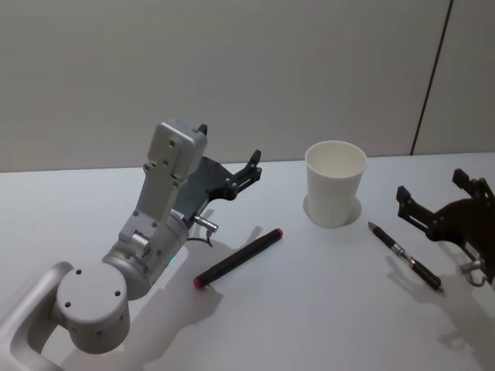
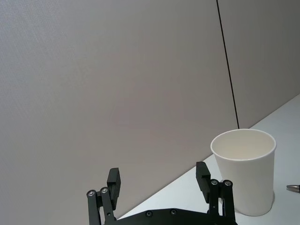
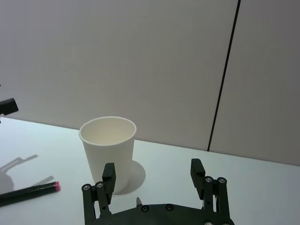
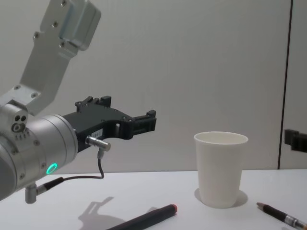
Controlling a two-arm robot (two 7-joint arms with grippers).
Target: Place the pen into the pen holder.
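Note:
The pen holder (image 1: 335, 184) (image 2: 243, 171) (image 3: 108, 152) (image 4: 220, 167), a plain white paper cup, stands upright and empty at the table's middle back. A thin dark pen (image 1: 404, 255) (image 4: 280, 216) lies flat to its right. A thick black marker with a red end (image 1: 238, 257) (image 3: 28, 192) (image 4: 144, 220) lies flat to its left. My left gripper (image 1: 230, 147) (image 2: 158, 176) (image 4: 129, 112) hangs open and empty above the table, left of the cup. Open and empty too, my right gripper (image 1: 431, 185) (image 3: 153, 168) hovers right of the cup, just beyond the thin pen.
The white table (image 1: 309, 325) ends at a grey wall (image 1: 232, 62) close behind the cup. A cable (image 4: 98, 167) loops under my left wrist. Bare tabletop lies in front of both pens.

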